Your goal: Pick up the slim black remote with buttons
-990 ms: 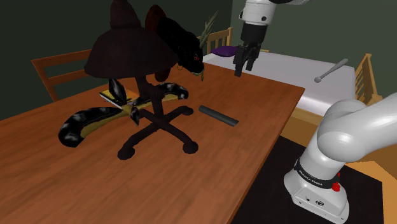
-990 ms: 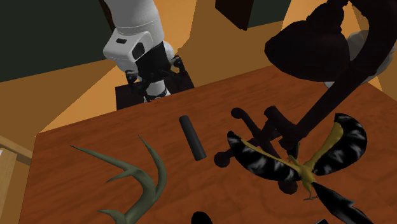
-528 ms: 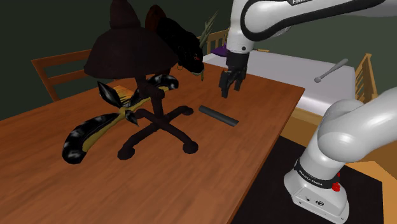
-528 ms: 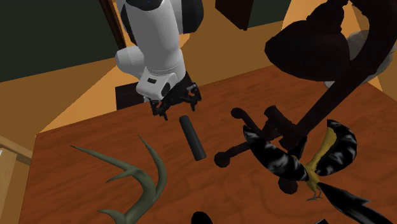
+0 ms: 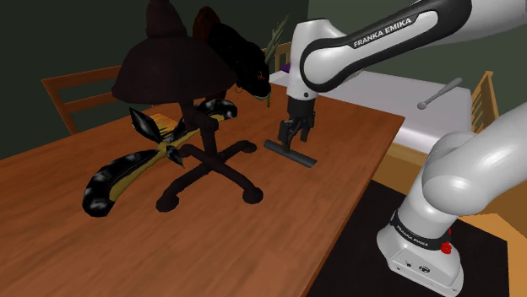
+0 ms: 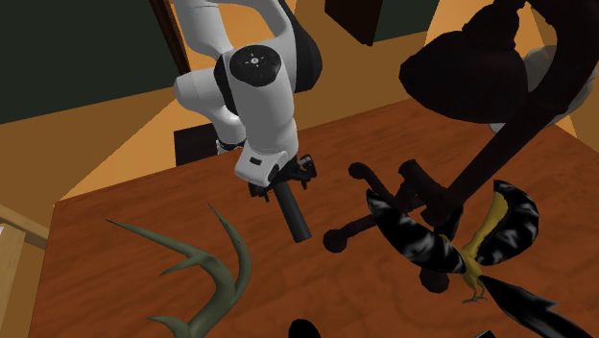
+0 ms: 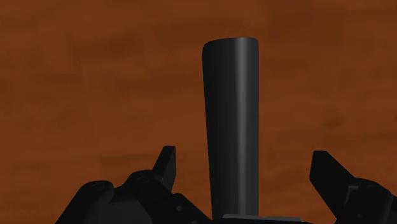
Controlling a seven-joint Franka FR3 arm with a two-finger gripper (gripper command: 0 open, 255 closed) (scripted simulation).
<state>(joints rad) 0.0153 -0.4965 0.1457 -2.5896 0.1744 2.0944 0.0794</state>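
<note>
I hold the end effector (image 7: 243, 162) open, low over the bench (image 7: 95, 83), one finger on each side of the remote (image 7: 230, 114) without touching it, so that the remote lies flat between them and closing should, I think, catch its narrow width.

From beside the stand (image 5: 372, 245) I look down the table (image 5: 338, 194); my second camera faces back; the wrist one hugs the remote (image 7: 232, 127) all share.
</note>
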